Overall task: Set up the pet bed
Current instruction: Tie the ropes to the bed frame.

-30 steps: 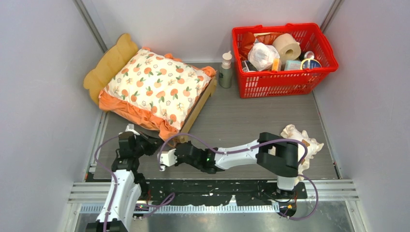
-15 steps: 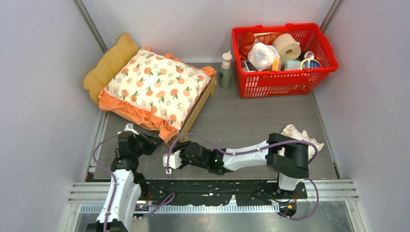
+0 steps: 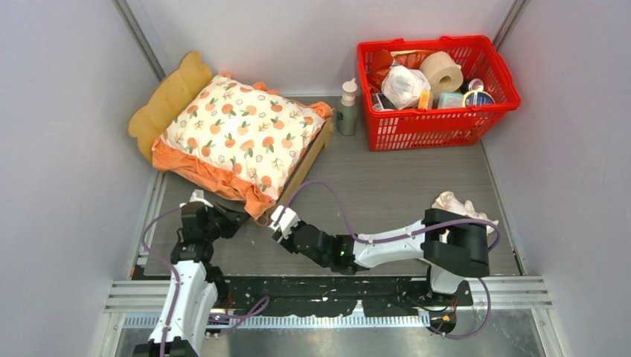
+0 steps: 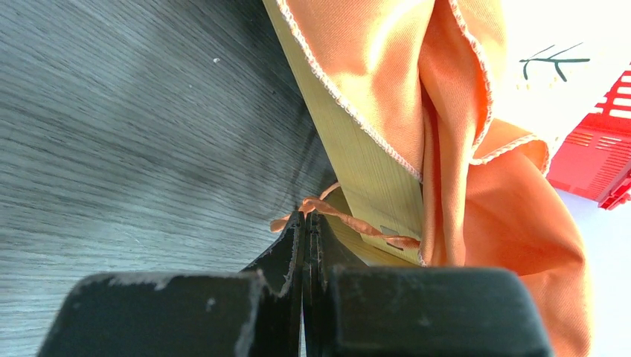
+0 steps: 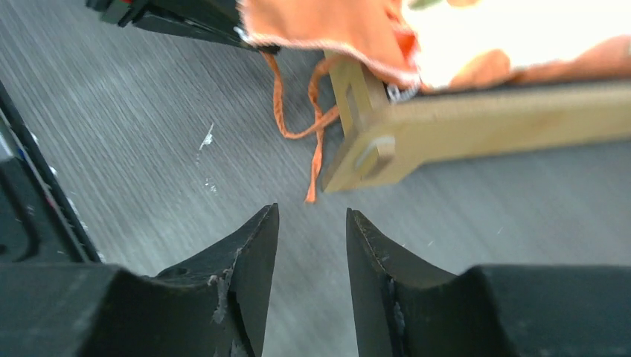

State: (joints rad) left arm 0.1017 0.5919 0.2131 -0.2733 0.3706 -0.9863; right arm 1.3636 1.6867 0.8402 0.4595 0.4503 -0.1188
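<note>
While my left gripper (image 4: 305, 221) pinches the orange tie (image 4: 351, 219), my right gripper (image 5: 311, 223) hangs slightly parted, empty, beside the pet bed (image 5: 484, 119).

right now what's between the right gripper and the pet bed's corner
Right wrist view: just bare table and a loose orange tie between the right gripper and pet bed.

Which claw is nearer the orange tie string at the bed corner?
Left. The left claw is shut on the thin orange tie string; the right claw, open, sits just short of it.
</note>
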